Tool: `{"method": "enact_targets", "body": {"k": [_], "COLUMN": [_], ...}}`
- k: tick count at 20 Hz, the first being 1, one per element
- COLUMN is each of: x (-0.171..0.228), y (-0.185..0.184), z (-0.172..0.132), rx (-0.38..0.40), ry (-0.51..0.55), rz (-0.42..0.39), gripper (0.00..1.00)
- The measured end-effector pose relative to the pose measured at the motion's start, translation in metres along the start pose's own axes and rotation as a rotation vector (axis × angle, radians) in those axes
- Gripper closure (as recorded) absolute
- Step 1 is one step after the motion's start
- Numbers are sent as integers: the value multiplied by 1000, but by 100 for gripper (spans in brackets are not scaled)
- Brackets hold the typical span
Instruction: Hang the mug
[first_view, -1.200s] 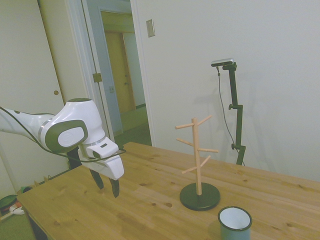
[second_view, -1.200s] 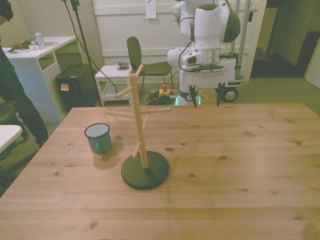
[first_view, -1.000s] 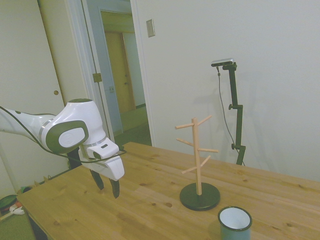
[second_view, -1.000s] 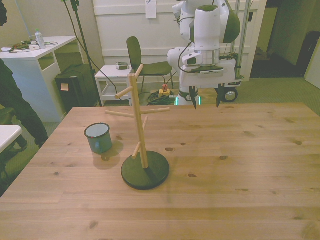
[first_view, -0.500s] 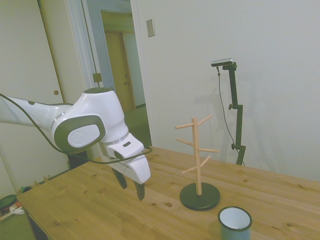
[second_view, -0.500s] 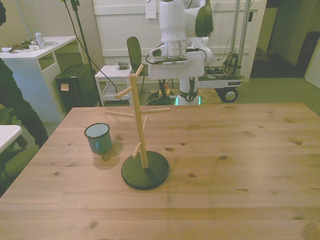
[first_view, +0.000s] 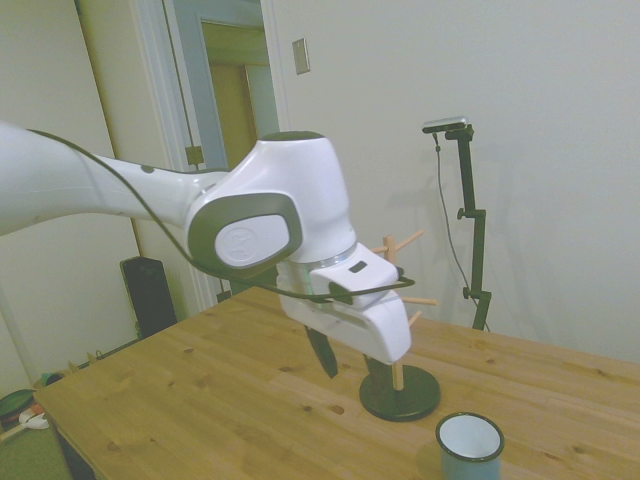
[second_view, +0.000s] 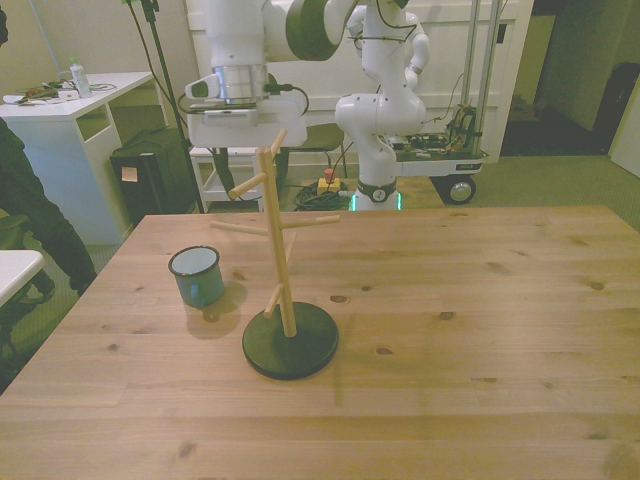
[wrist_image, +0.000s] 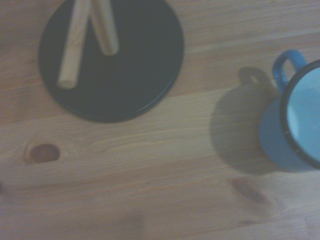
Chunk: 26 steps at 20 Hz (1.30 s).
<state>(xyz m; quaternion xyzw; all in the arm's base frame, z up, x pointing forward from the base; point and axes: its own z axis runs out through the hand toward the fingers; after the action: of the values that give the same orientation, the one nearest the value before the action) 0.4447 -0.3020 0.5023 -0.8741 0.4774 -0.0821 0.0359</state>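
The mug (second_view: 197, 275) stands upright on the wooden table (second_view: 480, 300), blue-teal outside and white inside, at the front view's left of the peg stand (second_view: 276, 240). It also shows at the side view's bottom edge as the mug (first_view: 468, 448), and in the wrist view as the mug (wrist_image: 295, 125) with its handle turned toward the stand's dark round base (wrist_image: 112, 55). My gripper (first_view: 350, 368) hangs open and empty above the table, close to the stand (first_view: 400, 390) and hiding part of its post. From the front, the gripper (second_view: 235, 140) is high behind the stand's top pegs.
A person (second_view: 25, 200) stands at the front view's left edge, beside a white desk (second_view: 70, 100). The stand's wooden pegs (second_view: 312, 220) stick out sideways at several heights. A dark knot (wrist_image: 42, 152) marks the wood near the base.
The arm has swung toward the front view's left, from right of the stand to above and behind it. In the side view the gripper moved right, up to the stand. Mug and stand stayed put.
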Motion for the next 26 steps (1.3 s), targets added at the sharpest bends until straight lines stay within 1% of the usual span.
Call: {"method": "enact_targets", "body": {"k": [5, 8, 13, 18, 26], "x": [59, 82, 114, 142, 156], "y": [6, 12, 35, 49, 29], "z": [9, 10, 17, 33, 64], "rx": [-22, -24, -23, -30, -52], "ry": [-11, -19, -34, -51, -73], "rz": [34, 46, 75, 101, 76], "gripper": [0, 0, 0, 0, 0]}}
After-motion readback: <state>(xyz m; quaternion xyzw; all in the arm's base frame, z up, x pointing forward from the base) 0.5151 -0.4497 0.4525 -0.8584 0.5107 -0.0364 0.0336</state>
